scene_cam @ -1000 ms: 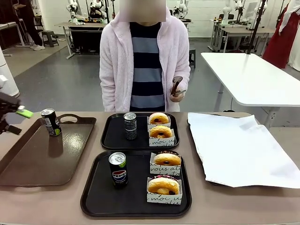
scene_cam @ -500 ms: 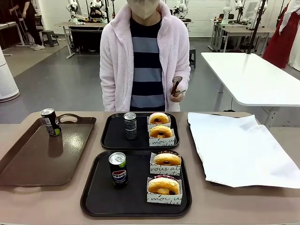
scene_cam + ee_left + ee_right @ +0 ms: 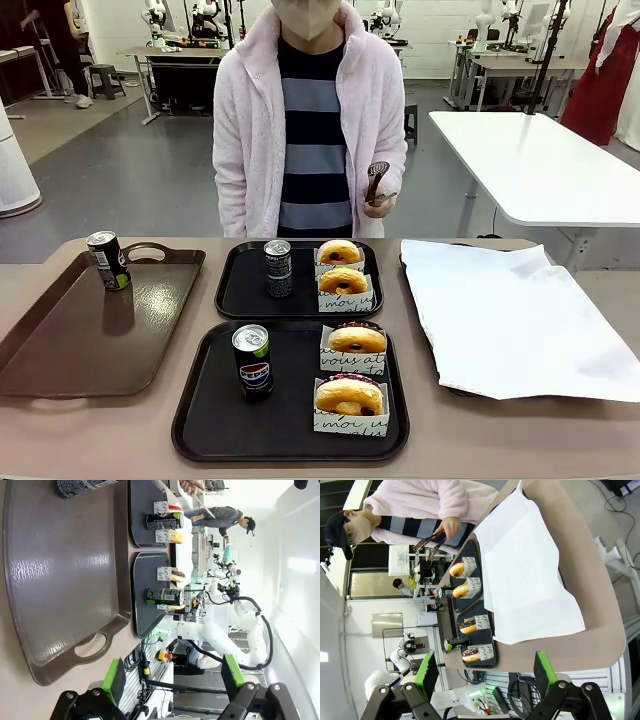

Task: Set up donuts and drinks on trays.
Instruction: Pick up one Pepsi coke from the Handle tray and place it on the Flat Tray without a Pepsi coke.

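The left claw (image 3: 170,680) has pulled clear of the glossy brown handled tray (image 3: 60,595) and hangs released. The right claw (image 3: 485,672) gapes too, over the counter (image 3: 580,580) edge.

This is a robotics lab set in a large open hall. Beyond the person (image 3: 310,120) stretches a grey concrete floor (image 3: 130,180) with rows of workbenches (image 3: 170,60) carrying white robot arms (image 3: 205,15). A white table (image 3: 540,165) stands nearby, and bright white walls enclose the room.
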`<action>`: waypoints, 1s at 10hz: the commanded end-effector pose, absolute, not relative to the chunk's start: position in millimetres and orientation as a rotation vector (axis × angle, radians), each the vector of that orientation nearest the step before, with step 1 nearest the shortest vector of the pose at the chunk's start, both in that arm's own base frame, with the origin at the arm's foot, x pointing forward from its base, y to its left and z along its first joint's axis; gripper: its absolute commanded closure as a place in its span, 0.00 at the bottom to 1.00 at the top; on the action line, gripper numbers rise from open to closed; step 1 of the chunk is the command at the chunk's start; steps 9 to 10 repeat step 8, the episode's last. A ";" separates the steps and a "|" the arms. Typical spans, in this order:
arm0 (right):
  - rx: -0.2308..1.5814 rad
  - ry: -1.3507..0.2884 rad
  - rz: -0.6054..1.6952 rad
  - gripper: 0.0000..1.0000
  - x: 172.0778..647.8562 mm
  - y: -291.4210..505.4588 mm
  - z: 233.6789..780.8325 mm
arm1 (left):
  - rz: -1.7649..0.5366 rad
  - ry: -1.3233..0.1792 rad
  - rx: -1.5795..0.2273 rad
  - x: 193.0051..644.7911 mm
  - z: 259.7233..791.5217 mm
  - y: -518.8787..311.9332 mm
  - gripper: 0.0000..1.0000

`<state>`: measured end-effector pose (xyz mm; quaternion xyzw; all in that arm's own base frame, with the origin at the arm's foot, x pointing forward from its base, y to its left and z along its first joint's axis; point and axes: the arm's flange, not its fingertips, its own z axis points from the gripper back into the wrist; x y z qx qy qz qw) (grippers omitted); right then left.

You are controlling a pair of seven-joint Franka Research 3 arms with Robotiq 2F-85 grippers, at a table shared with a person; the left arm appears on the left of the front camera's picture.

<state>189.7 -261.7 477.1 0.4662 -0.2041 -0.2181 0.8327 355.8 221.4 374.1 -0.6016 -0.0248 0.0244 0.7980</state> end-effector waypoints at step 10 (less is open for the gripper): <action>0.993 -0.430 -0.455 0.00 188.5 -263.0 476.0 | 0.058 -0.065 -1.288 351.4 373.7 220.9 0.00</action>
